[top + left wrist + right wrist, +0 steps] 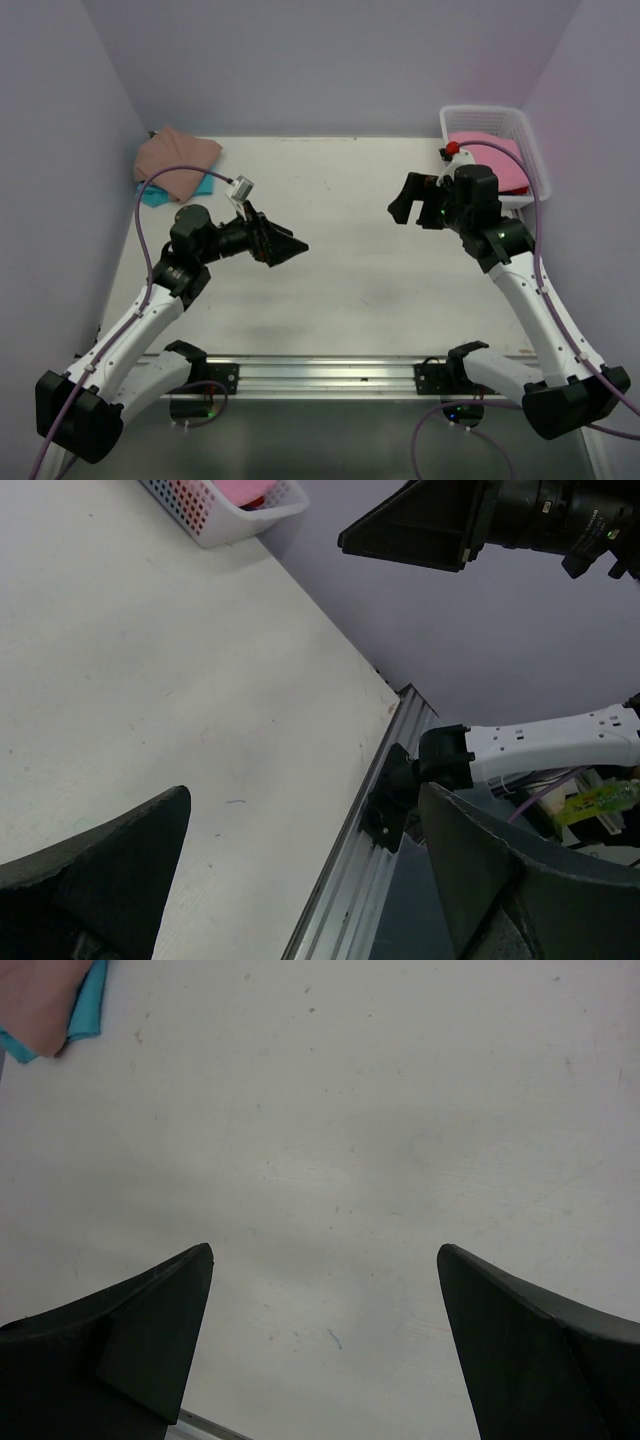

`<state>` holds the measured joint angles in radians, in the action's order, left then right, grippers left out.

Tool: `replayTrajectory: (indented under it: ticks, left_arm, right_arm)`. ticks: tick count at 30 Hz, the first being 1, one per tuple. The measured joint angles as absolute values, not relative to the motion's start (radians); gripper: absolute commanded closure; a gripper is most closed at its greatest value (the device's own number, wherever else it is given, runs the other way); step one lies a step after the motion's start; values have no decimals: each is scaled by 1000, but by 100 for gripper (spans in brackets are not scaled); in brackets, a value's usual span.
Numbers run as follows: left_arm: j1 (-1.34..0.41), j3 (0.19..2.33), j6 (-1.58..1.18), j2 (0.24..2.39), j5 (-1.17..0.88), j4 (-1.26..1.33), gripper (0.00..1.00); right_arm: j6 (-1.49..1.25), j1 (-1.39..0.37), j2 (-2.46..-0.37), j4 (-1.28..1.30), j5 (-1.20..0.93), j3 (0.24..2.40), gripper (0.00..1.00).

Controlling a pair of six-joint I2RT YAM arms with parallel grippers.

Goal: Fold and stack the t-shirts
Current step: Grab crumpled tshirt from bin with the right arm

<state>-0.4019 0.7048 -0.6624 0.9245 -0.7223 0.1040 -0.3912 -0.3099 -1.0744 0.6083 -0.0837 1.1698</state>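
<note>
Two shirts look finished: the tan shirt (178, 155) lies on the teal shirt (158, 196) in the far left corner of the table (350, 290). The tan one is bunched rather than flat, so the stack may want tidying. About half the work seems left. The white basket (480, 110) stands at the far right corner and holds the pink shirt (495, 160), unfolded as far as I can tell. A bit of red (452, 148) shows at the basket's near edge, partly hidden by the right arm; whether it is a fourth shirt I cannot tell. The middle of the table, where folding would likely happen, holds no shirt. The left gripper (285, 245) and right gripper (405, 205) hover above it, facing each other, well apart, both spread wide and grasping nothing.
</note>
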Motion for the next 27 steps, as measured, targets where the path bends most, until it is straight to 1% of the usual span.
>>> replayTrajectory:
  ticks: [6, 9, 13, 17, 23, 25, 27]
  left_arm:
    - [-402, 697, -670, 923, -722, 116, 0]
    - [-402, 688, -670, 925, -721, 109, 0]
    - [-402, 687, -669, 917, -711, 86, 0]
    - [-402, 670, -667, 860, -683, 38, 0]
    - [-402, 644, -669, 791, -665, 17, 0]
    - [-402, 631, -670, 781, -660, 9, 0]
    - [-402, 622, -670, 771, -653, -10, 0]
  right_arm:
    - [-380, -310, -1124, 620, -47, 1213, 1]
    - [-381, -307, -1261, 632, 38, 1299, 1]
    - [-400, -257, -1530, 643, 160, 1502, 1]
    - [-479, -133, -1781, 723, 210, 1764, 1]
    - [-565, 36, -2059, 817, 259, 2171, 1]
    - [-581, 76, -2123, 833, 266, 2257, 1]
    - [-596, 116, -2187, 848, 256, 2317, 3]
